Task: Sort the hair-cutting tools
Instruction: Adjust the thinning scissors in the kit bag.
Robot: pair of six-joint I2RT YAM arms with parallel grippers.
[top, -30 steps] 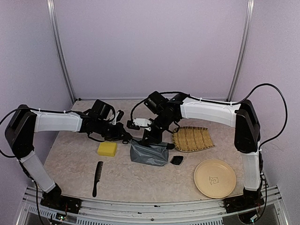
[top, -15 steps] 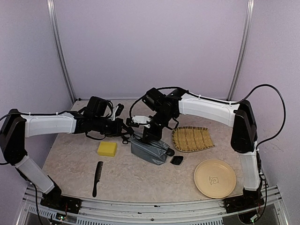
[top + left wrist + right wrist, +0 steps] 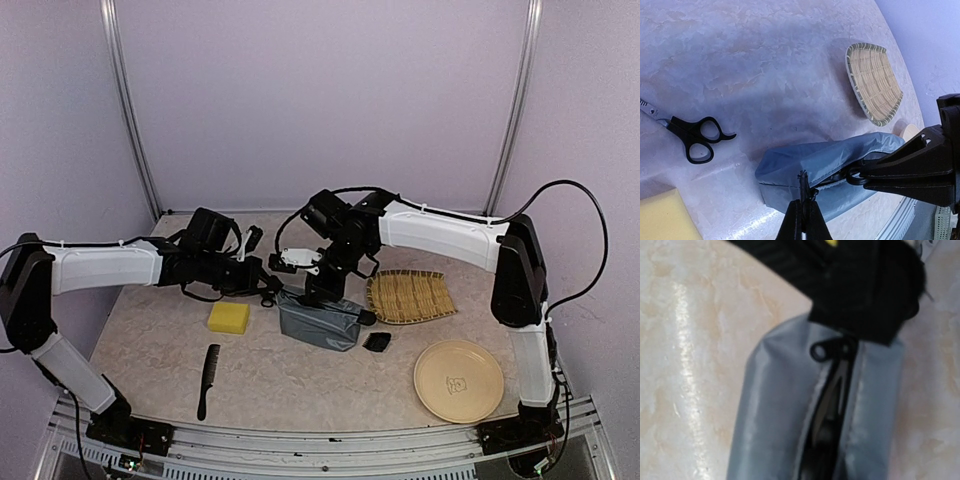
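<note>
The grey-blue zip pouch (image 3: 320, 325) lies mid-table with its zip open. My left gripper (image 3: 804, 202) is shut on a small tab at the pouch's near end (image 3: 790, 170); in the top view it (image 3: 270, 290) sits at the pouch's left end. My right gripper (image 3: 862, 175) is shut on a pair of scissors, whose black handle ring shows at the pouch mouth. Their silver blades (image 3: 837, 390) lie inside the zip slit. A second pair of scissors (image 3: 695, 140) lies on the table to the left. The comb (image 3: 207, 380) and clipper guard (image 3: 377, 342) lie on the table. The clipper is not clearly visible.
A yellow sponge (image 3: 229, 317) sits left of the pouch. A woven bamboo tray (image 3: 410, 295) lies to the right of the pouch and a tan plate (image 3: 458, 380) at the front right. Purple walls enclose the table.
My left arm has reached right to the pouch's left end. The pouch is in about the same place as half a second ago. My right gripper stays over the pouch.
</note>
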